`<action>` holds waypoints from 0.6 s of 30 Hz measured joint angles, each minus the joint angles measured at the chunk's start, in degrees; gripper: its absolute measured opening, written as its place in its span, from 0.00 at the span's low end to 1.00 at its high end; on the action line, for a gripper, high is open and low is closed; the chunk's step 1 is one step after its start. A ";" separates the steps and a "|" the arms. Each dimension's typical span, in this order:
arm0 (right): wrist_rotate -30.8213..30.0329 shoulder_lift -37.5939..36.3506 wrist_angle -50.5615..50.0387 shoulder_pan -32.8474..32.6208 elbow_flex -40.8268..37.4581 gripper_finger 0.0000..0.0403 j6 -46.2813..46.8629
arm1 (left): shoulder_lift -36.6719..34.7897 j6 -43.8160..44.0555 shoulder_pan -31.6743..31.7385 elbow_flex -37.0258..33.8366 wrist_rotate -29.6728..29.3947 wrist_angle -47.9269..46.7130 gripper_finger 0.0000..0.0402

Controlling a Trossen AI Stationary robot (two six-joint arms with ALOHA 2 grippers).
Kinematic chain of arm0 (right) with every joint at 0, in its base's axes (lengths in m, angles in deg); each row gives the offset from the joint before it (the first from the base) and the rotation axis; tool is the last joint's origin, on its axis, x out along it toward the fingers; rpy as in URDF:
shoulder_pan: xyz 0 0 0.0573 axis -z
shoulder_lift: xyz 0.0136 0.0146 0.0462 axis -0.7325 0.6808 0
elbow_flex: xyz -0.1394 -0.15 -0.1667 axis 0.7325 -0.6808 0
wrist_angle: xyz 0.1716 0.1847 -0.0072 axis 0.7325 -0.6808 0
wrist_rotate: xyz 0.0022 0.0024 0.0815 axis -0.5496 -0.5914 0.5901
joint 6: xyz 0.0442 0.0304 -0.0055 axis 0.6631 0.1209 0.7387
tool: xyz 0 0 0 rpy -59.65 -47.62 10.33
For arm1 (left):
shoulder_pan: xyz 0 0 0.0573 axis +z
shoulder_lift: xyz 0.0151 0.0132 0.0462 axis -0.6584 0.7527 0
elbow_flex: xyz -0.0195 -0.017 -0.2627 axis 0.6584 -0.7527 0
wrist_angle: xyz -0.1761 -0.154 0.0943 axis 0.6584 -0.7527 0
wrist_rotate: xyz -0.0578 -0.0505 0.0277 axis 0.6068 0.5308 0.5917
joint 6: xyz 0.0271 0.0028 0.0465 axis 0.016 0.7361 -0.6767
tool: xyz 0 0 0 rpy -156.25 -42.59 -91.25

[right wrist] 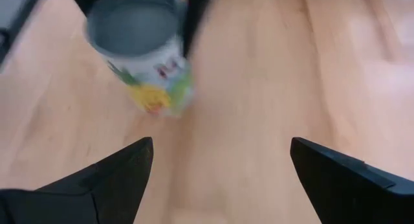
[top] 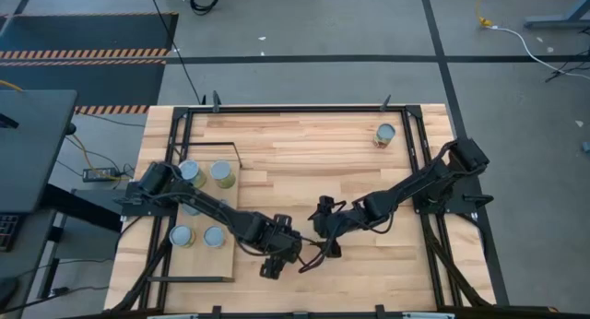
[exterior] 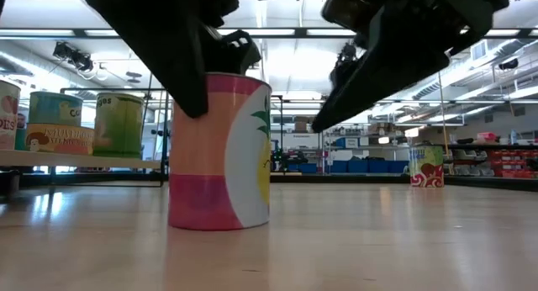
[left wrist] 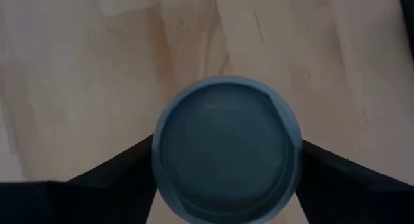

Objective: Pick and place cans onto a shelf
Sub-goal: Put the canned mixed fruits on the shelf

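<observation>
several silvery-topped tin cans (top: 205, 204) sit on the pale wood shelf (top: 217, 257), frame left. left gripper (left wrist: 226, 169) hugs a pink pineapple-label can (exterior: 220, 152); right gripper (right wrist: 220, 166) gapes empty; one can (top: 384, 135) waits upper right.

Pink and white can (exterior: 220, 152) with a pineapple picture, grey-blue top; pale wood worktop (exterior: 378, 240); black left hand (left wrist: 226, 185)

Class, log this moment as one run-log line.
left gripper: around pineapple can, on tabletop | right gripper: open, beside | shelf: several cans
</observation>
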 joint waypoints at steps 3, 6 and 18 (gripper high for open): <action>-2.93 -3.87 -6.49 -0.10 0.00 0.93 2.08 | -0.23 3.46 -0.09 0.04 -0.05 -0.70 0.71; -7.50 -8.12 -13.00 -0.56 0.00 0.93 5.14 | -1.22 11.13 0.10 1.03 0.47 -6.39 0.71; -13.36 -12.66 -17.51 -1.57 -0.15 0.93 8.08 | -6.52 39.96 -4.84 19.75 -0.46 -34.56 0.71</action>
